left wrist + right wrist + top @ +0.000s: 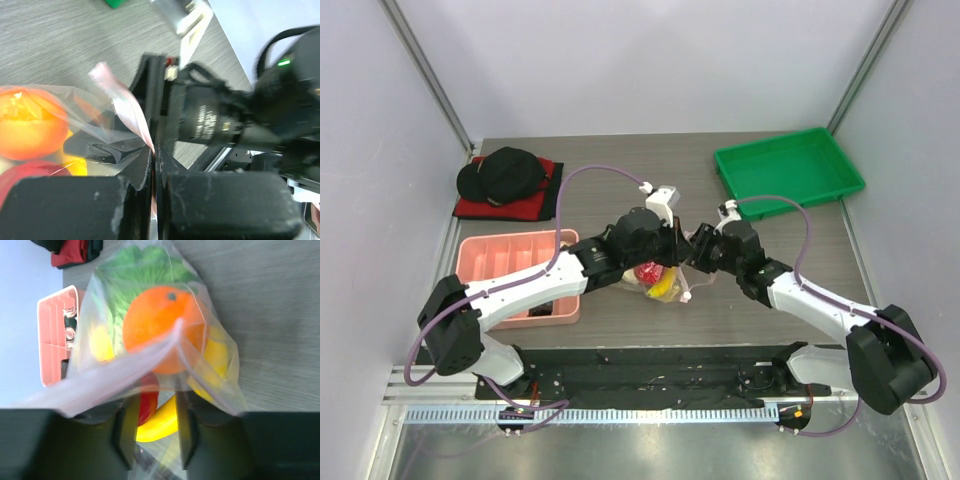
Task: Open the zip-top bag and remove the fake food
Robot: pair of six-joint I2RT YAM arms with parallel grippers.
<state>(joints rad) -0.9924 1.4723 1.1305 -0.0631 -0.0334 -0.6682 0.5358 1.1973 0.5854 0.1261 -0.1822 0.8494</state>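
The left arm (520,285) and right arm (810,300) both stretch inward over the desk (620,165), wrists almost meeting. The left gripper (155,155) is pinched tight on the pink strip (127,107) of the zip-top bag (220,385). The right gripper (155,432) sits with jaws apart, bag and orange (160,327) right ahead.

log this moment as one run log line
step: opening bag | left gripper: jaws shut on zip-top bag pink strip | right gripper: jaws apart, bag film between | fake food: inside bag
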